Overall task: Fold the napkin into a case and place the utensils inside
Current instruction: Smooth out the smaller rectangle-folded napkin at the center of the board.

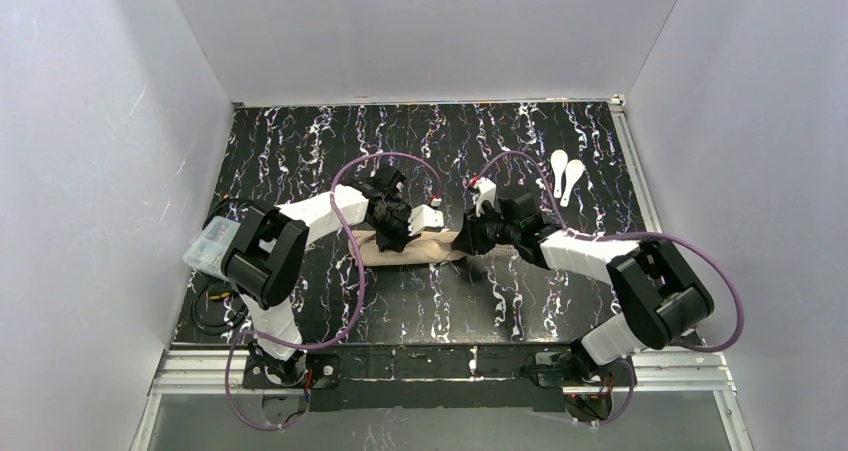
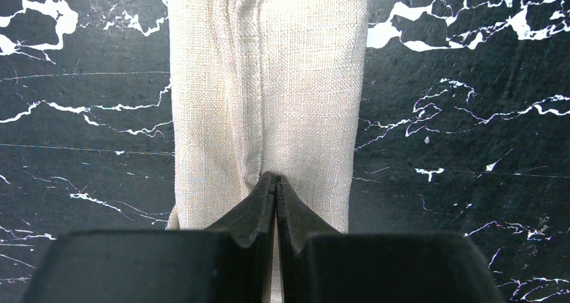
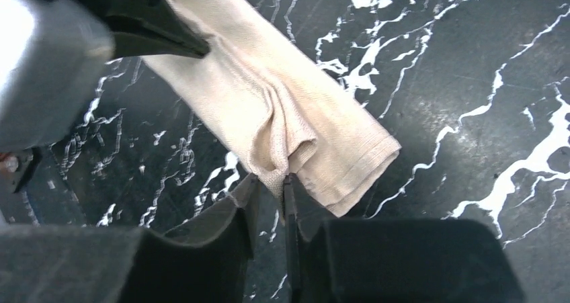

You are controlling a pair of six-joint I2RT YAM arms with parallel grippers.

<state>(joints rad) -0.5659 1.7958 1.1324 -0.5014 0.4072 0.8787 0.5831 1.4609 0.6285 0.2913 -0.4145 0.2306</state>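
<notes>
The napkin, folded into a narrow strip, lies mid-table between both tools. The left gripper is closed, its tips pressing on the centre crease. The right gripper is closing on a raised fold near the strip's end. The 2 utensils lie close together at the far right. A clear box sits at the left edge of the table.

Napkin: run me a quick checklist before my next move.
1. Fold: napkin is a narrow strip, ok.
2. Hold-down: left end effector shut, tips on the centre crease, ok.
3. Grip: right end effector is closing on a fold at the strip's end, not yet ok.
4. Flatness: bunched at that fold, not ok.
5. Opening for the utensils: cannot tell.
6. Both utensils side by side, clear of the arms: ok.
</notes>
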